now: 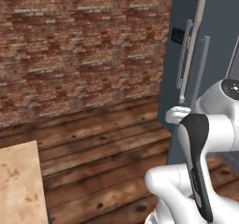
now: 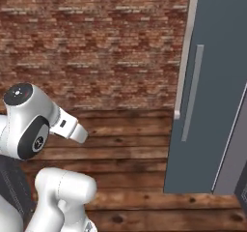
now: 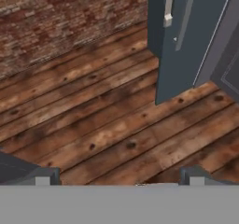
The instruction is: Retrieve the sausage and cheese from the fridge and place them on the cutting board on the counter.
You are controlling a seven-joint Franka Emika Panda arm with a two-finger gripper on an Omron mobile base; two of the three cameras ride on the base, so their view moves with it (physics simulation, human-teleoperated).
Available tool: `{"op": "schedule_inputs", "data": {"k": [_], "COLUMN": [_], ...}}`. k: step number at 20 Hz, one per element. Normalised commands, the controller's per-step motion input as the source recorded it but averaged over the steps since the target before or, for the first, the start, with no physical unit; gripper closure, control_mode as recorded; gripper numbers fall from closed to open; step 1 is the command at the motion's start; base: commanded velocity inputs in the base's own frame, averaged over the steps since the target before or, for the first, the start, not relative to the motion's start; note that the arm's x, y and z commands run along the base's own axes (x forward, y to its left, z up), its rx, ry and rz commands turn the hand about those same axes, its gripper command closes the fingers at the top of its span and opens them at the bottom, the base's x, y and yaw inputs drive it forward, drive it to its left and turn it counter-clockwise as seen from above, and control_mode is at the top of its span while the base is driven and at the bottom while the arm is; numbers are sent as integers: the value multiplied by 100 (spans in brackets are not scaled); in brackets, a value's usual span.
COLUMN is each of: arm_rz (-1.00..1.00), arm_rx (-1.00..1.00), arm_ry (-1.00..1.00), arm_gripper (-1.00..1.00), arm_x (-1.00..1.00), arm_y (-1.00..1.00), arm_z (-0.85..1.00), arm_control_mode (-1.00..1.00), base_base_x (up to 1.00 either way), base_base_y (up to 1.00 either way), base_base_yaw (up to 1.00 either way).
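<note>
The fridge (image 2: pixel 212 95) stands at the right of both base views, a tall slate blue-grey body against the red brick wall (image 2: pixel 91 42), with its foot on the wooden plank floor (image 2: pixel 125 144). Long grey vertical handles (image 2: pixel 192 93) run down its door front, and in the left base view a small dark panel (image 1: pixel 176 35) sits on the face beside the handles (image 1: pixel 185 55). In the right base view a pale bar comes down from the top just left of the grey handle and ends well above the fridge's foot. The hand view looks down at the floor planks with the lower part of the fridge (image 3: pixel 186 45) at the upper right, well apart from the fingers (image 3: pixel 193 175), whose two dark tips rise at the bottom corners of that view, spread wide with nothing between them but floor. The white arm (image 1: pixel 200 139) folds up in the lower right of the left base view, near the fridge handles. A corner of the light wooden bench (image 1: pixel 18 185) shows at the lower left there, set apart from the fridge by open floor.
</note>
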Motion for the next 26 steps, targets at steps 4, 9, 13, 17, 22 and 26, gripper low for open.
{"op": "schedule_inputs", "data": {"k": [4,9,13,17,22,26], "arm_rz": [0,0,0,0,0,0], "arm_rx": [0,0,0,0,0,0], "arm_ry": [0,0,0,0,0,0], "arm_gripper": [-100,-100,-100,-100,-100,-100], "arm_x": [0,0,0,0,0,0], "arm_y": [0,0,0,0,0,0], "arm_z": [0,0,0,0,0,0], "arm_control_mode": [100,100,100,100,100,100], "base_base_x": [100,100,100,100,100,100], "base_base_y": [38,40,41,40,42,42], "base_base_yaw": [-16,-16,-17,-17,-31,-49]}}
